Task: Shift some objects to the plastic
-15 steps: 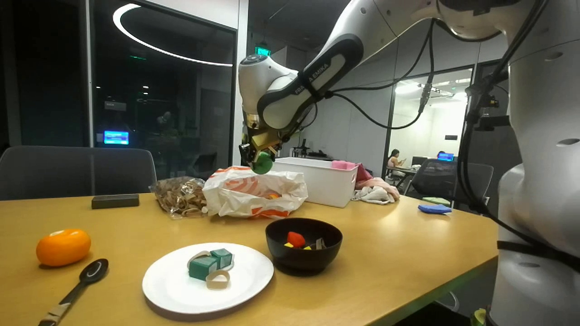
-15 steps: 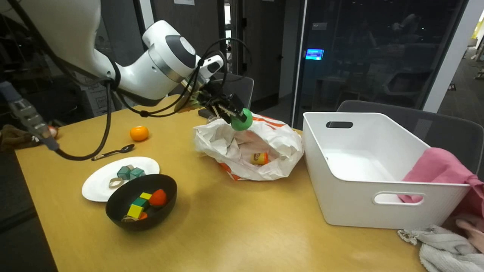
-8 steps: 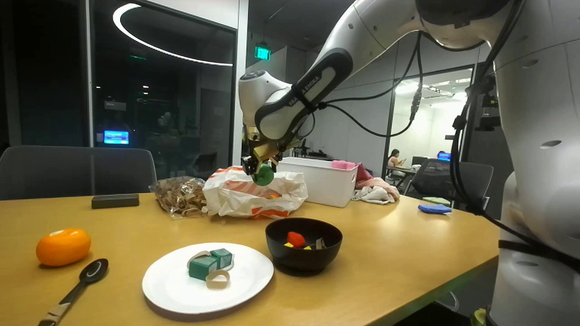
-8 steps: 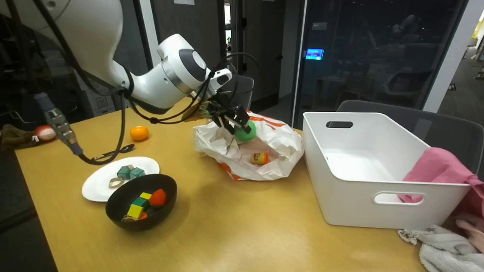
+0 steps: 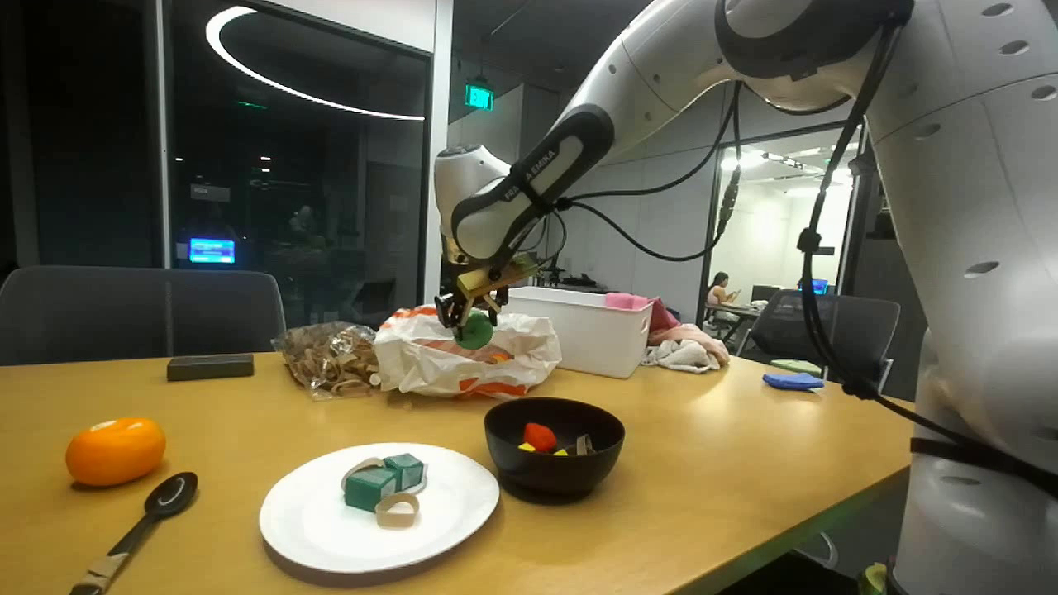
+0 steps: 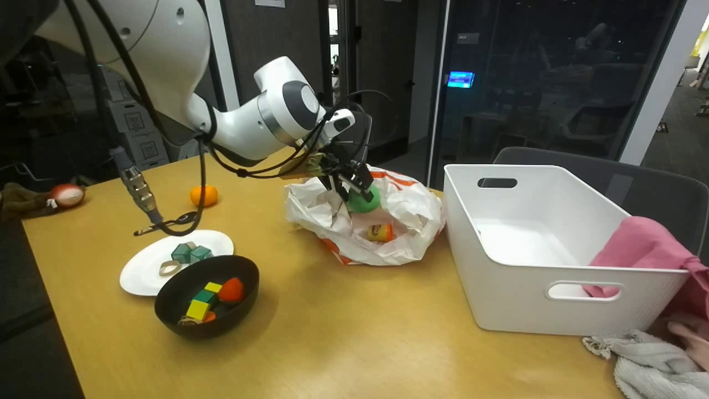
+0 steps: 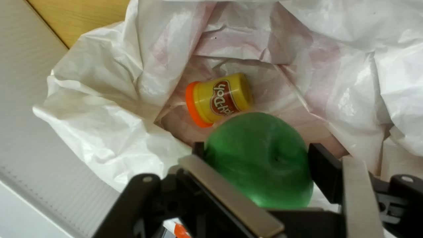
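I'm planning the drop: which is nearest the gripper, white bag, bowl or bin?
The white bag with the Play-Doh tub inside: the gripper hangs over its mouth; the black bowl and white bin stand farther off.

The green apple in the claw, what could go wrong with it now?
The apple looks round and smooth, so it might slip out of the claw too soon. A yellow tub is lying on its side in the bag, so the apple could bump it when it drops. And the bag looks thin and crumpled, so its edge might catch on the claw.
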Controlling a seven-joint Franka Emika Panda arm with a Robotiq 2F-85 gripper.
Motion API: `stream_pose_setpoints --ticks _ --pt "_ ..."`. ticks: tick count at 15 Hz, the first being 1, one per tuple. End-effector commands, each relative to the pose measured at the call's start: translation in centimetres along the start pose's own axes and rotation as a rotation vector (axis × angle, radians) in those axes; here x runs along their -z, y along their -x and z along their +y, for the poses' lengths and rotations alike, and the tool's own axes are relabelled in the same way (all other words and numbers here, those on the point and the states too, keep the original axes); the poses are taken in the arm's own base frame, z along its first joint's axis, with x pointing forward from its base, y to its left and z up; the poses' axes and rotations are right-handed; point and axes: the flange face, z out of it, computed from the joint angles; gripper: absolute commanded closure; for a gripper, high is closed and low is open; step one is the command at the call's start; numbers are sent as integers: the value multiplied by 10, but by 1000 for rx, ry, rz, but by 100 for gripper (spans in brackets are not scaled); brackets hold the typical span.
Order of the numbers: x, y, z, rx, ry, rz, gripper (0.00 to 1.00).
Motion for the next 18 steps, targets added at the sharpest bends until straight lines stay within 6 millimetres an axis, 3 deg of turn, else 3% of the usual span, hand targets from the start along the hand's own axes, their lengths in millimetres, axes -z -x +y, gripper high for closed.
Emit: stream_pose_setpoints --ticks 1,2,3,4,8,11,14,18 --pt "-3 -16 7 -24 -33 -7 47" --pt "-4 -17 7 -34 -37 -8 17" --pt "-4 -19 7 -43 -45 -8 5" --pt "-4 -20 8 -48 -49 -8 0" --pt "3 -25 7 -59 -63 -3 0" --pt "26 -25 -8 -33 -92 25 0" --pt "60 -16 -45 54 -152 64 0" --pt "112 10 -119 214 -301 85 0"
